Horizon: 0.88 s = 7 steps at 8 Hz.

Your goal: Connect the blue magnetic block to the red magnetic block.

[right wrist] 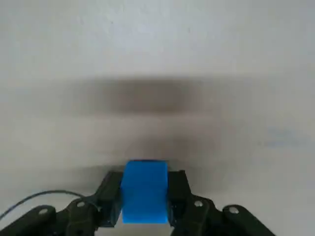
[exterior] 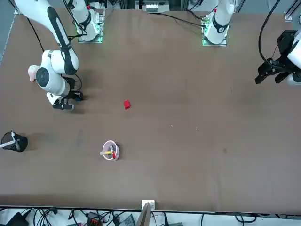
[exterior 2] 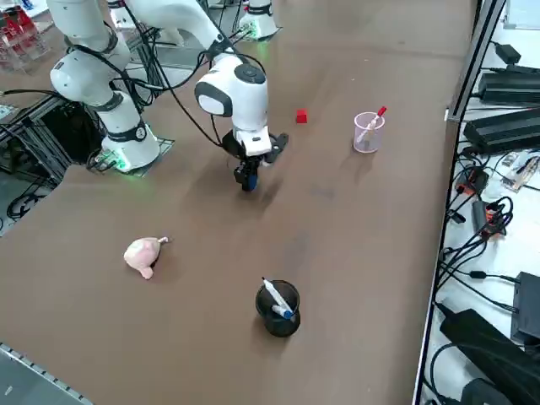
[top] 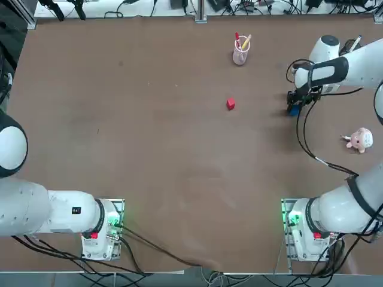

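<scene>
My right gripper is down at the table on the right side, and its two fingers are shut on the blue magnetic block. The wrist view shows the bright blue cube squeezed between the black fingers. From overhead only a blue corner of the block shows under the hand; in the right side view the blue block sits at the fingertips, touching or just above the tabletop. The red magnetic block lies alone on the table, well to the left of the gripper.
A clear pen cup with a red and a yellow pen stands beyond the red block. A pink plush toy lies near the right edge. In the right side view a black cup with pens stands in the foreground.
</scene>
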{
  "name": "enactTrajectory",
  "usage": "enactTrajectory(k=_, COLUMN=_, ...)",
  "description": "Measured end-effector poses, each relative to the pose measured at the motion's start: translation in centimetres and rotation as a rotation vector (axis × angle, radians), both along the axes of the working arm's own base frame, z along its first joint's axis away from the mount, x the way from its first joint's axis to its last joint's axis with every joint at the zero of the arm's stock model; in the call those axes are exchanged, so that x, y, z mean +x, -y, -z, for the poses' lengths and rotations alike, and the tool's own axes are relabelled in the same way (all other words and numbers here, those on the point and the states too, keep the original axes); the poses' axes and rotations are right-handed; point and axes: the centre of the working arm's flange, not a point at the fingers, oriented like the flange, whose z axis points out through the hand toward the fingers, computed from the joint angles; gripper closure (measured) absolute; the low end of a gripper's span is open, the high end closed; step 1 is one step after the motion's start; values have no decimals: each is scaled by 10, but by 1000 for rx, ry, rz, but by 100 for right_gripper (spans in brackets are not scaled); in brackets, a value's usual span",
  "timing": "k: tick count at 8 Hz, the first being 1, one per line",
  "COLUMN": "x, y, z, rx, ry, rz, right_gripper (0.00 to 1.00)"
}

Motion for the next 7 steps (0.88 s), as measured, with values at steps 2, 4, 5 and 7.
enactTrajectory(k=2, x=20, y=-5, z=-16, rx=2, ry=48, rz=-14, right_gripper=52)
enactTrajectory(k=4, x=36, y=-6, z=-20, rx=1, ry=71, rz=-19, right_gripper=52)
enactTrajectory(k=5, x=42, y=-6, z=-17, rx=-1, ry=73, rz=-19, right_gripper=52)
enactTrajectory(k=7, x=53, y=-7, z=-7, rx=-2, ry=68, rz=-22, right_gripper=52)
